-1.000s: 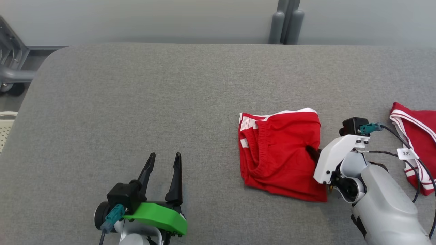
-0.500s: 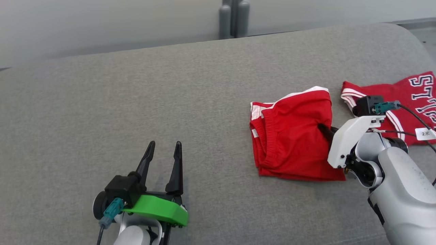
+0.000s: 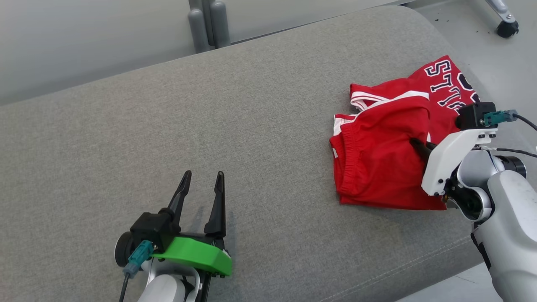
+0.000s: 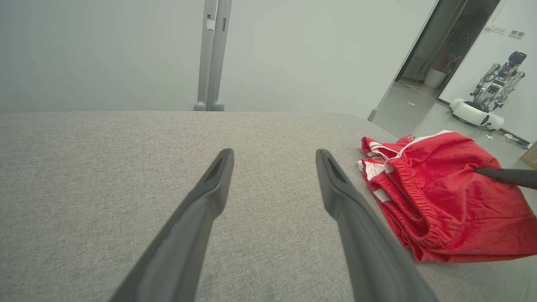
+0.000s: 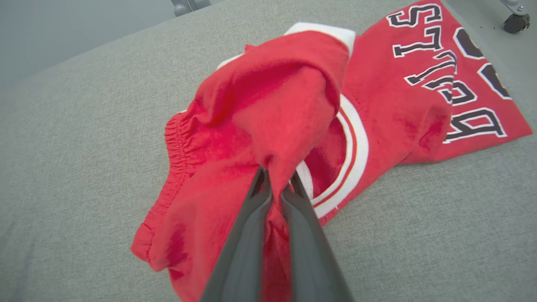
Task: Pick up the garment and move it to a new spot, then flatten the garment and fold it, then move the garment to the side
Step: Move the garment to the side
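Shorts, folded, are being pinched between the right gripper's pressed-together fingers, overlapping a jersey just beyond the tips. A low, slow drag is being advised, lest the fold be undone.

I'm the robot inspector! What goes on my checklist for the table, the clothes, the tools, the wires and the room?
Surface: grey fabric-covered table.
Job's things: folded red shorts, one edge lying over the red jersey.
Clutter: that red jersey, lettered, partly under the shorts.
Tools: right tool shut on the shorts; left tool open, holding nothing.
Cables: dark cable from right wrist's teal plug; second cable at left wrist.
Surroundings: grey posts behind table, caster wheel on floor, another robot far off.
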